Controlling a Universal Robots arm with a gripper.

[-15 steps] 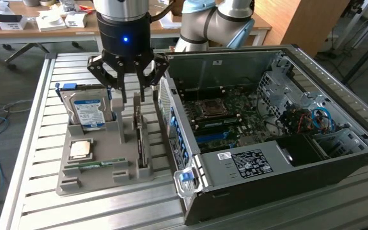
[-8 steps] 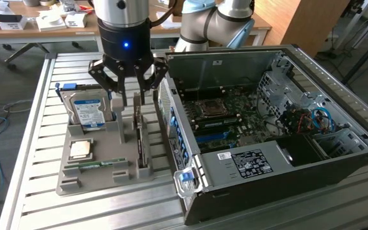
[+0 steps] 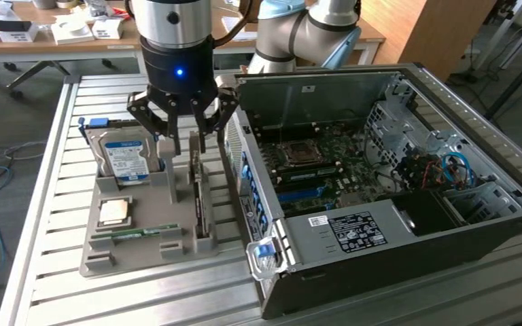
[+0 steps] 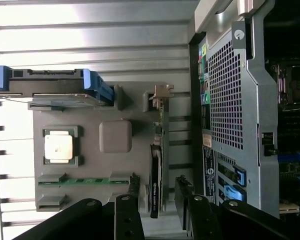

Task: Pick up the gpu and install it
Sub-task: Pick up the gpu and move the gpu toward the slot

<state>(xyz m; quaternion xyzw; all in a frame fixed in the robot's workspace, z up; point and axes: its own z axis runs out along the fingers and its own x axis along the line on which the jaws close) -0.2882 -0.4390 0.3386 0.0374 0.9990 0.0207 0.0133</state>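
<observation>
Grey moulded plastic tray (image 3: 143, 255) (image 4: 90, 170) sits on the ribbed aluminium slat table (image 3: 48, 204) (image 4: 90, 30), just beside the open computer case (image 3: 406, 285) (image 4: 227, 100).

Tray contents:
- hard drive (image 3: 123, 159) (image 4: 45, 87), thick, blue-white label, upright in its slot
- square metal-topped processor chip (image 3: 116, 212) (image 4: 58, 146), flat in a pocket
- narrow green memory stick (image 3: 138, 234) (image 4: 85, 181) in a groove
- gpu (image 3: 199, 197) (image 4: 156, 165), thin flat card on edge in the slot nearest the case

Gripper (image 3: 185, 146) (image 4: 157, 212) is black, with linked fingers partly open. It hangs over the gpu's middle with one finger on each side of the card's line, gaps visible. Nothing gripped.

Case is sheet steel with a perforated rear panel. Inside are a green motherboard (image 3: 325, 156) and a grey boxy power supply (image 3: 352, 227) with a black label.
</observation>
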